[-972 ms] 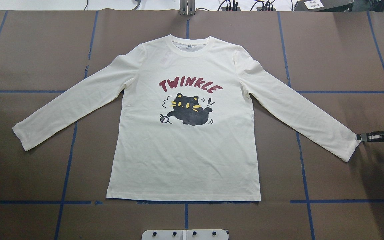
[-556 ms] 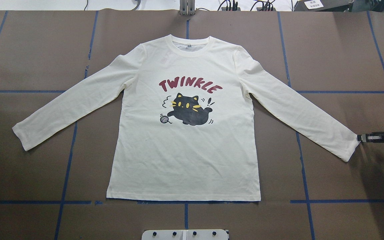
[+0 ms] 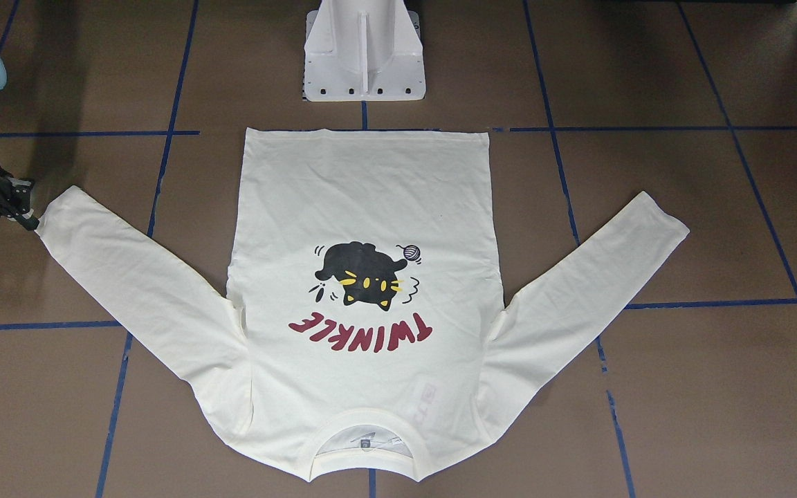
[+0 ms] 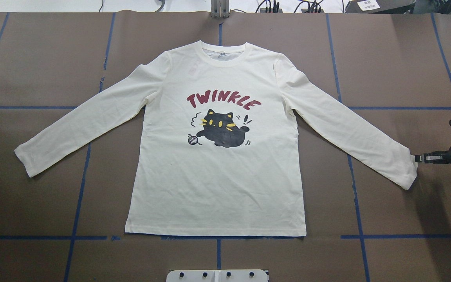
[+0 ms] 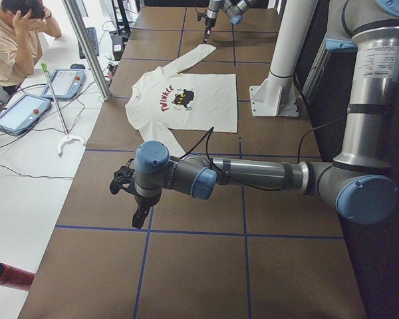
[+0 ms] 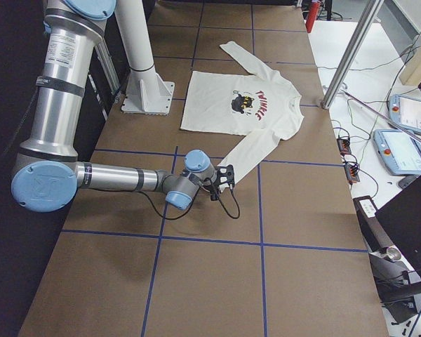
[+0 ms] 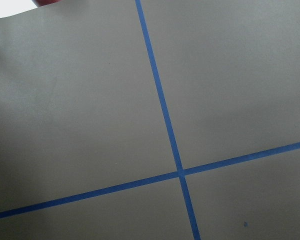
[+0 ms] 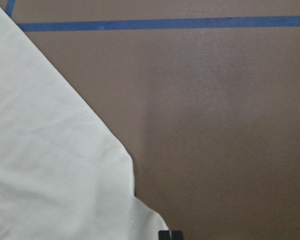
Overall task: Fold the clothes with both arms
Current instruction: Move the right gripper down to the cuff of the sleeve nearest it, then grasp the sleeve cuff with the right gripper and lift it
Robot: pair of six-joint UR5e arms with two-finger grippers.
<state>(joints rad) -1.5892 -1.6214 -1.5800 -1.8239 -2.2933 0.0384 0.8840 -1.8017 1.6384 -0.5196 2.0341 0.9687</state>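
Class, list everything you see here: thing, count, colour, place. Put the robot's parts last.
shirt: one, cream, flat mid-table, print up
table: one, brown, under everything
tape lines: several, blue, gridding the table
pedestal: one, white, by the shirt's hem
pendants: two, grey, beside the table
person: one, beige top, by the pendants
left gripper: one, black, over bare table, away from the shirt
right gripper: one, black, at a sleeve cuff, seemingly pinching it

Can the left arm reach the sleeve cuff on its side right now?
Probably yes. The left gripper hangs over bare table beyond the T-shirt's cuff on that side; nothing lies between them.
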